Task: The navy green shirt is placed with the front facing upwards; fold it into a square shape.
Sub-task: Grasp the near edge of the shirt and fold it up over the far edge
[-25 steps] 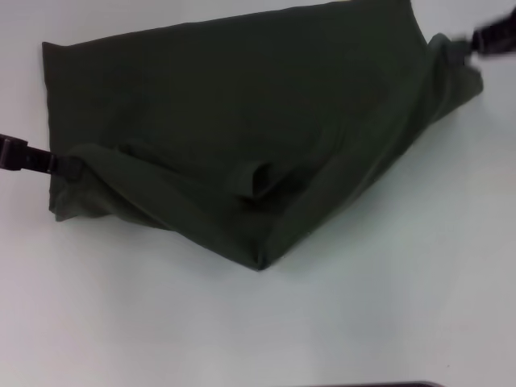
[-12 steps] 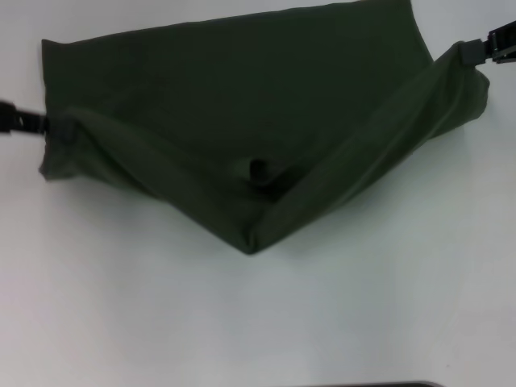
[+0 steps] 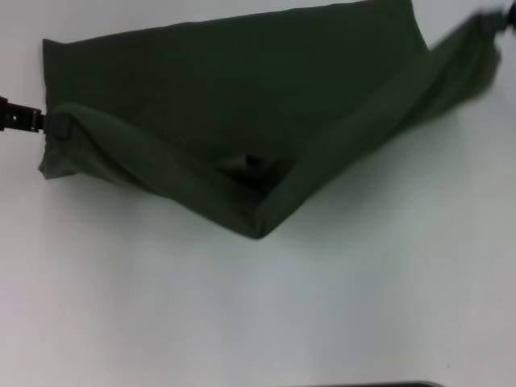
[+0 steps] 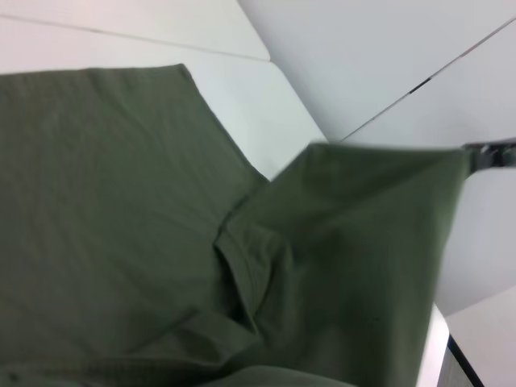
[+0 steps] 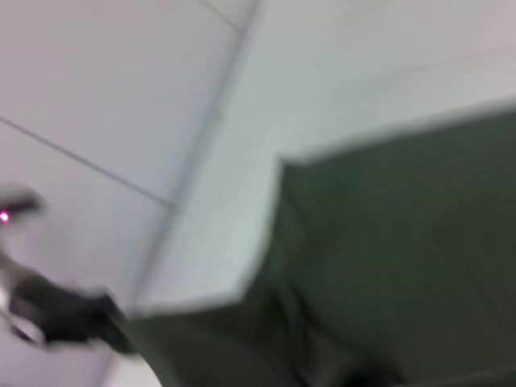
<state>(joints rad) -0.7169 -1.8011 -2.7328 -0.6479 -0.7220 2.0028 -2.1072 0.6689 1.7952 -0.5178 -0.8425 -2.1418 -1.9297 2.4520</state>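
While the left gripper (image 3: pixel 40 122) is pinching the left end of the navy green shirt (image 3: pixel 234 105) at the left edge of the scene, the right gripper (image 3: pixel 501 18) is gripping the opposite end at the far right corner, where only its tip is showing. Both sets of fingers are closed on cloth, and the fabric between them is hanging in a slack band that is sagging to a low point near the centre, towards the near side. The left wrist view is showing the right gripper (image 4: pixel 490 153) clamping the raised corner of the shirt (image 4: pixel 161 242), and the right wrist view is showing the left gripper (image 5: pixel 68 316) holding the other corner of the shirt (image 5: pixel 403 258). The far portion of the garment is lying flat on the white table (image 3: pixel 258 314), plain green side up, and a small rolled fold is sitting just behind the sagging band.
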